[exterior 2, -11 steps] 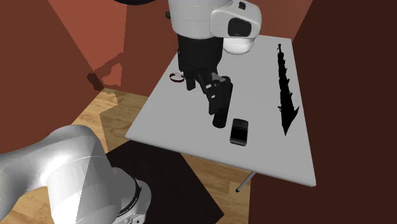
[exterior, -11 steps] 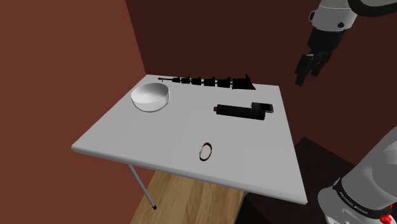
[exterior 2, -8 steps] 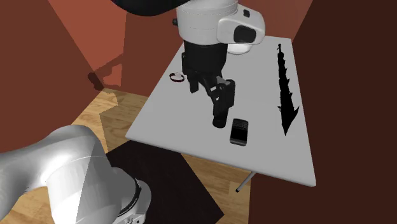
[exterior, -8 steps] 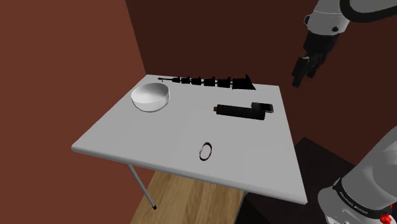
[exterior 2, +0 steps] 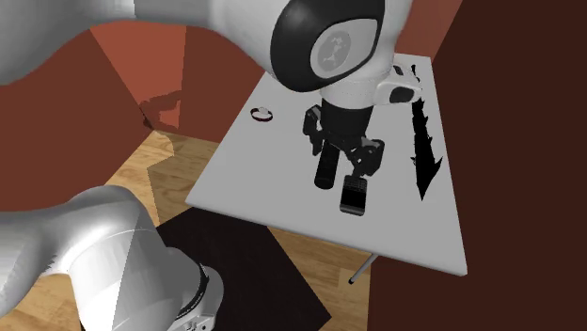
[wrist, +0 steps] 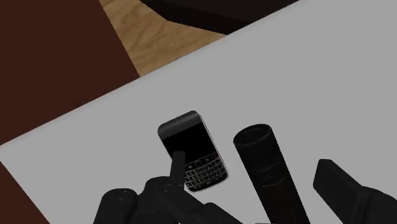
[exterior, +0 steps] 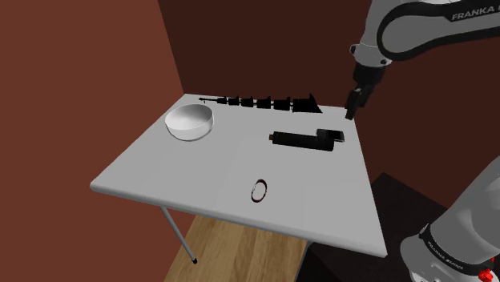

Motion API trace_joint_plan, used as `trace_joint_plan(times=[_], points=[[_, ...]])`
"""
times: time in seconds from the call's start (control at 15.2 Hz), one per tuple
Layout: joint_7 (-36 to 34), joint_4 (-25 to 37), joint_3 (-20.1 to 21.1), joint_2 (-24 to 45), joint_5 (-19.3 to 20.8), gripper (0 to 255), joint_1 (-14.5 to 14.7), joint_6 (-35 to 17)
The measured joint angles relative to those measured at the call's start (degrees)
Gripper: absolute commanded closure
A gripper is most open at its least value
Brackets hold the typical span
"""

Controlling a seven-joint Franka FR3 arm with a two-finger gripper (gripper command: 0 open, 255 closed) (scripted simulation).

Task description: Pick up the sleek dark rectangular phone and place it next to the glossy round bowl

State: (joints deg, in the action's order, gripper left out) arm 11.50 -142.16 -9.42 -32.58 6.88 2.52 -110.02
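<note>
Phone (wrist: 188,137): lies flat on the table (wrist: 318,76) just beside a black cylinder (wrist: 264,159), well apart from the bowl (exterior: 190,120), hence needs carrying over; waits below the end effector (exterior: 350,110), fingers (wrist: 340,188) apart, not yet touching.

"FRANKA" is printed in dark capitals on the white arm link (exterior: 473,16) at the shoulder view's upper right. Small lettering on the arm base (exterior: 445,253) cannot be read. The marks on the phone (wrist: 194,151) keys cannot be read.
</note>
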Motion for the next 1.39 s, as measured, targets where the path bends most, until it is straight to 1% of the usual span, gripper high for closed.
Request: trace_joint_plan(times=[0.4,0.59,0.73,1.25,1.39], points=[[8.7,1.7,-3.2,13.0,-0.7,0,2.6,-11.2],[13.3,4.4,-4.2,20.2,-2.1,0,3.9,-15.4],[16.0,5.5,-4.6,23.8,-3.1,0,4.4,-17.9],[17.7,3.9,-5.1,28.4,-4.2,0,4.6,-24.5],[17.8,4.0,-5.2,28.8,-4.3,0,4.5,-24.9]])
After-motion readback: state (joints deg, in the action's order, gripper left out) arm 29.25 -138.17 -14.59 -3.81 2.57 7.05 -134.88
